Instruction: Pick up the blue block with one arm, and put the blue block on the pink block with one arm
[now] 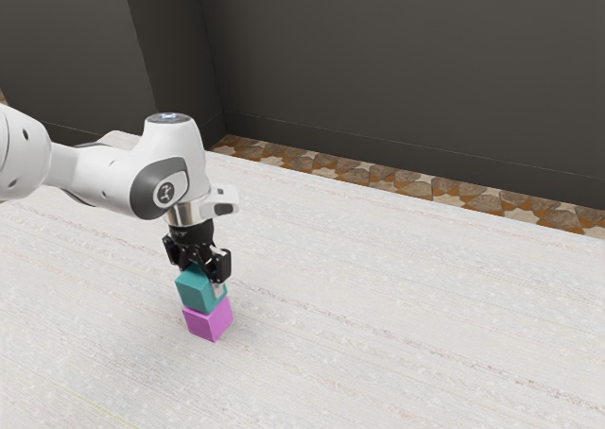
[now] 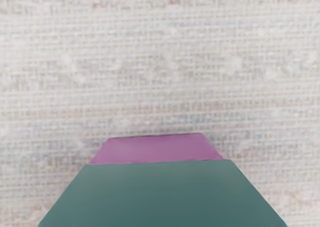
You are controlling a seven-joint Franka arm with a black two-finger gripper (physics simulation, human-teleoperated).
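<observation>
White table [image 1: 406, 297] beneath dark walls [image 1: 397, 60] bears blue block [image 1: 196, 290] atop pink block [image 1: 206, 322].

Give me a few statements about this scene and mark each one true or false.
1. The blue block rests on top of the pink block. True.
2. The pink block stands on the brown stone floor. False: it stands on the pale table.
3. The arm reaches in from the exterior view's right. False: it comes in from the exterior view's left.
4. The wall behind the table is dark. True.
</observation>
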